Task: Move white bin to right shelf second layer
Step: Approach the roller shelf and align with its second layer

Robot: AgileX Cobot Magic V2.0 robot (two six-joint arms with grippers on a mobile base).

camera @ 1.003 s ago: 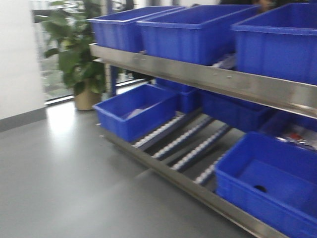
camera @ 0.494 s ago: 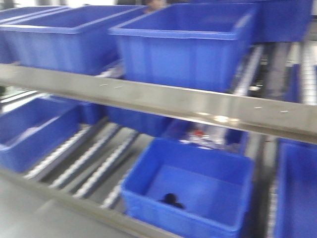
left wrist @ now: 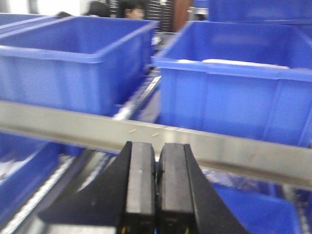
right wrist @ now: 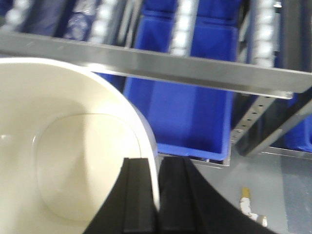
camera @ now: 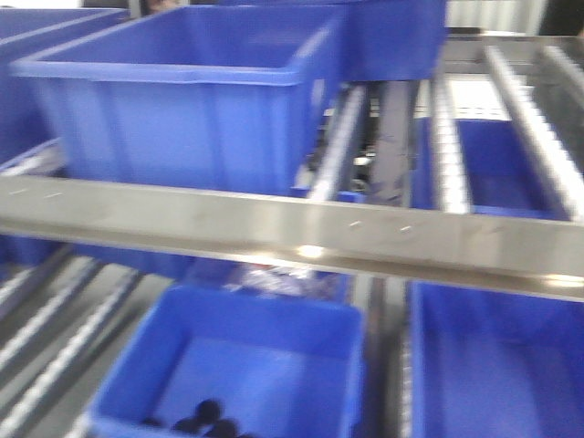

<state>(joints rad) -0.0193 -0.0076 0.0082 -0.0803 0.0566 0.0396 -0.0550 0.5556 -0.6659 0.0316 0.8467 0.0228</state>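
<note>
The white bin (right wrist: pixel 63 146) is a cream glossy tub that fills the left of the right wrist view, with its inside showing. My right gripper (right wrist: pixel 157 165) is shut on its rim, one finger inside and one outside. It hangs in front of the grey steel rack's flat front rail (right wrist: pixel 161 66), with white roller tracks (right wrist: pixel 183 19) behind it. In the front view a rack tier shows its steel rail (camera: pixel 301 233) and bare roller tracks (camera: pixel 447 137) at the right. My left gripper (left wrist: pixel 157 151) is shut and empty, just before a rail (left wrist: pixel 73 126).
Large blue crates (camera: pixel 182 100) stand on the upper tier at the left, and more crates (camera: pixel 237 365) sit on the tier below, one holding small black objects (camera: pixel 205 415). A rack upright (right wrist: pixel 258 126) and a scrap on the grey floor (right wrist: pixel 246 202) show at the lower right.
The front view has swept to the right along the rack and closer in. The plant and the open floor have left the view, and bare roller tracks now show at the right.
</note>
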